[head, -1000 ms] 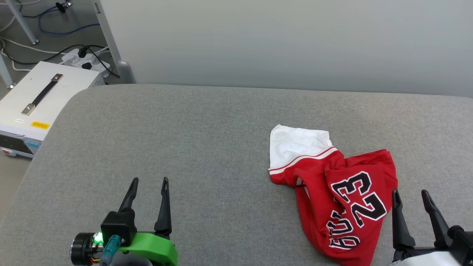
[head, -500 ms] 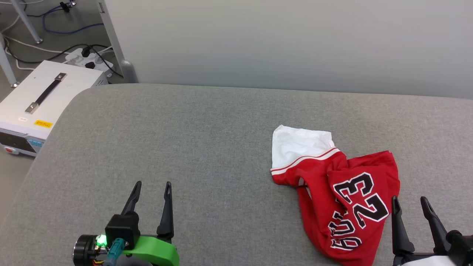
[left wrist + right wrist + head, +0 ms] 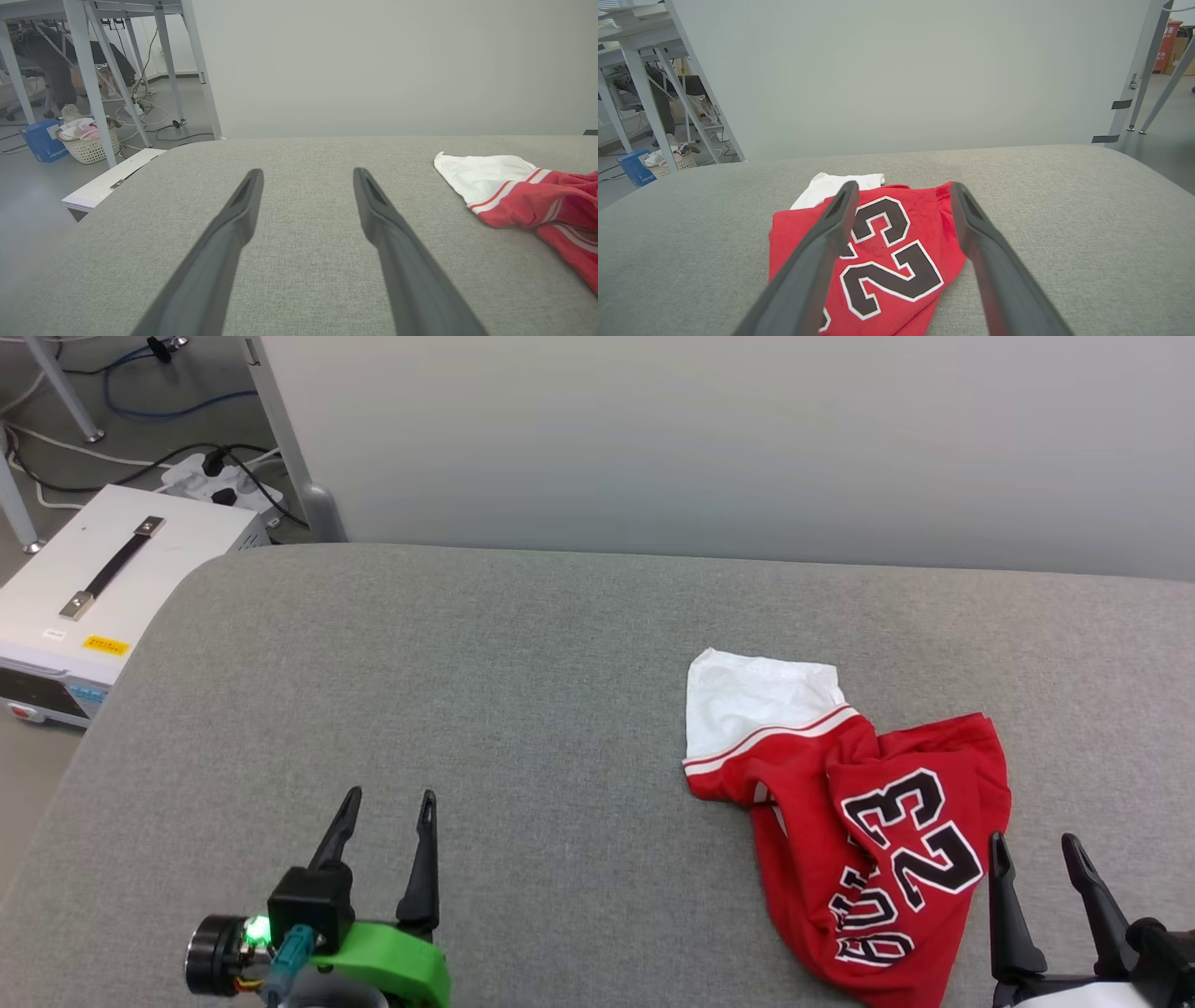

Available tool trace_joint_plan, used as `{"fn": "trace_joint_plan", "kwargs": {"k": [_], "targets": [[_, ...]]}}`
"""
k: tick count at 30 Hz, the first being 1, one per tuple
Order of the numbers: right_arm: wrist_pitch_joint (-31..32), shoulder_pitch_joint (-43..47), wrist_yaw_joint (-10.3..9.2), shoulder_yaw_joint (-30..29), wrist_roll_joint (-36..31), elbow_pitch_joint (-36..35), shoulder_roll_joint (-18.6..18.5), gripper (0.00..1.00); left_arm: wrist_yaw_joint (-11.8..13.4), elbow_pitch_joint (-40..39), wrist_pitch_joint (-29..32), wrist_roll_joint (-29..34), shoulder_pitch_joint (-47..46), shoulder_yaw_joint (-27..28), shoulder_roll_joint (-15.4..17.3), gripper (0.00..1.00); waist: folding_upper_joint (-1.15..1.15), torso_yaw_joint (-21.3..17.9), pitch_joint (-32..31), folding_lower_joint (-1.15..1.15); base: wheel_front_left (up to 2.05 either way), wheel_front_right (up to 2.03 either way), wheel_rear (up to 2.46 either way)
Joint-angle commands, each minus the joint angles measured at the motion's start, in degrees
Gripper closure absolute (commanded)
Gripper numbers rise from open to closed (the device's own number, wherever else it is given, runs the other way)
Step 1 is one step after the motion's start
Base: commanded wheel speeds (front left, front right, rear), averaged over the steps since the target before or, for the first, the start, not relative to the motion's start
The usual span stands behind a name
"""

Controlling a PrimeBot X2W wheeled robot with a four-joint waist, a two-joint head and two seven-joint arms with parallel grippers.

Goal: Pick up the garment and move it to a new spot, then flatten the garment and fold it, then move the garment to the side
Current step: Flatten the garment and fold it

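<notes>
A crumpled red jersey T-shirt with a white short sleeve and red-white striped trim (image 3: 845, 821) lies on the right half of a grey woven padded surface (image 3: 523, 709). Its sleeve is spread toward the far side, and the black white-edged "23" print faces up on a folded-over flap. The right gripper (image 3: 1033, 840) sits at the shirt's near right edge with its two dark fingers spread wide; they grip nothing, and the right wrist view looks between them onto the number. The left gripper (image 3: 390, 795) is equally wide open and empty over bare surface, well apart from the shirt. A white box with a black strap handle (image 3: 112, 579) stands beyond the surface's left corner.
</notes>
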Motion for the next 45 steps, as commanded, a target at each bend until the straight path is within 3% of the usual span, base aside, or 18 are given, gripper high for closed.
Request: {"fn": "trace_joint_plan", "kwargs": {"k": [1,10,16,20,27,33,39,45], "targets": [[-0.27,-0.5,-0.04,0.03,0.27,-0.16,-0.05,0.0,-0.88,0.3,-0.33,0.12,-2.89,0.27,0.05,0.0,0.0,-0.06,0.75,0.0,0.0,0.0,0.0],[-0.27,-3.05,-0.04,1.49,-0.4,-0.73,-0.05,0.0,-4.19,6.54,-0.33,0.09,-21.23,-4.64,3.96,0.0,0.0,-2.68,3.18,0.0,0.0,0.0,0.0],[-0.27,-5.27,-0.04,2.18,-0.58,-1.31,-0.05,0.0,-4.53,14.89,2.52,-5.13,-35.9,-16.11,6.94,0.0,0.0,-5.65,6.44,0.0,0.0,0.0,0.0],[-0.27,-6.53,-0.04,2.22,-0.39,-1.53,-0.05,0.0,-4.54,19.24,11.37,-12.68,-45.19,-27.09,9.15,0.0,0.0,-7.26,9.05,0.0,0.0,0.0,0.0],[-0.27,-9.12,-0.04,2.65,0.26,-1.7,-0.05,0.0,-4.55,22.19,33.49,-31.89,-57.94,-46.0,11.41,0.0,0.0,-9.86,13.43,0.0,0.0,0.0,0.0],[-0.27,-11.82,-0.04,3.84,0.84,-1.83,-0.05,0.0,-4.55,23.17,46.7,-44.25,-63.75,-56.5,13.67,0.0,0.0,-12.85,17.0,0.0,0.0,0.0,0.0],[-0.27,-14.13,-0.04,4.32,1.57,-1.74,-0.05,0.0,-4.55,24.98,51.18,-49.4,-66.49,-64.63,14.87,0.0,0.0,-15.34,20.16,0.0,0.0,0.0,0.0],[-0.27,-15.59,-0.04,4.79,2.5,-1.6,-0.05,0.0,-4.56,27.42,50.82,-51.56,-66.59,-67.55,15.06,0.0,0.0,-16.96,22.76,0.0,0.0,0.0,0.0]]}}
